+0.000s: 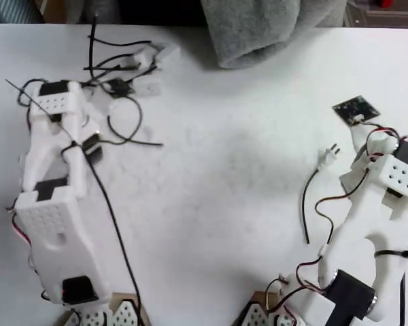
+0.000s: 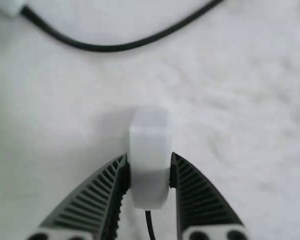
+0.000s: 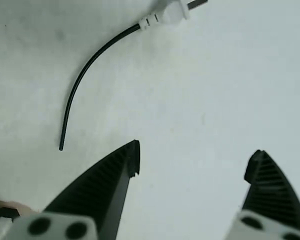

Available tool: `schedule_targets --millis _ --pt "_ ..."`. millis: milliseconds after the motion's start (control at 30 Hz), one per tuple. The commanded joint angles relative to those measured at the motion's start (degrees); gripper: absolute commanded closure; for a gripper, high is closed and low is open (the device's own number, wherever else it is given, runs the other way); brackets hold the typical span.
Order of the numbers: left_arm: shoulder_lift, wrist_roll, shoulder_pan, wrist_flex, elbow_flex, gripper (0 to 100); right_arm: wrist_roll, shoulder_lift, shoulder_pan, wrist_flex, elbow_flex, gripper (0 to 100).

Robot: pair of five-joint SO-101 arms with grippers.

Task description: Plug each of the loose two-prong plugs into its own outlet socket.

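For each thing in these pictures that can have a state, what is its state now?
Left gripper: shut on the white rectangular block.
White rectangular block: clamped on both sides, black cord leaving it between the fingers.
Right gripper: open, empty.
White two-prong plug on a short black cable: loose on the white table, plugged into nothing.

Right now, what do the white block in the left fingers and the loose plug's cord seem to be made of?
White block: likely smooth matte plastic, judging by its even colour and crisp moulded edges. Cord: probably a rubber or vinyl sheath; it is plain black and lies in a soft curve without kinks.
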Motion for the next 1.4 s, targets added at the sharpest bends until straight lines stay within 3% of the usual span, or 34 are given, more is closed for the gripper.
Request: schedule_targets --millis 0,67,200,367,500,633,900,1067,1267,1367 --pt "-0.6 0.5 5.4 11.3 -6.5 98 0.6 -2.9 1.2 -0.3 -3.0 66.5" --pt "-0.7 1.8 8.9 14.0 -7.4 98 0.6 -2.9 1.2 -0.3 -2.8 66.5" --pt "-3.2 13.4 15.3 13.7 -4.5 98 0.6 -2.9 1.2 -0.2 -2.7 66.5" --pt "-10.2 20.7 28.3 13.3 5.2 98 0.6 -2.9 1.3 -0.2 -2.6 66.5" --pt "-15.6 30.5 37.9 12.3 10.3 98 0.4 -2.9 1.3 -0.2 -2.5 66.5" --pt "-18.8 37.5 43.2 10.3 12.1 98 0.3 -2.8 1.3 -0.2 -2.5 66.5" --pt "-14.1 38.3 44.4 -1.5 23.6 97 0.7 -2.8 3.1 -0.5 0.2 66.5" --pt "-11.5 38.2 44.7 -2.5 24.4 97 0.7 -2.9 3.4 -0.6 -0.5 66.5" --pt "-13.6 38.2 44.4 -1.8 24.4 78 0.6 -2.7 3.2 -0.6 -0.4 66.5" --pt "-16.0 38.1 44.0 -2.2 24.4 75 0.5 -2.3 3.1 -0.6 -0.4 66.5"
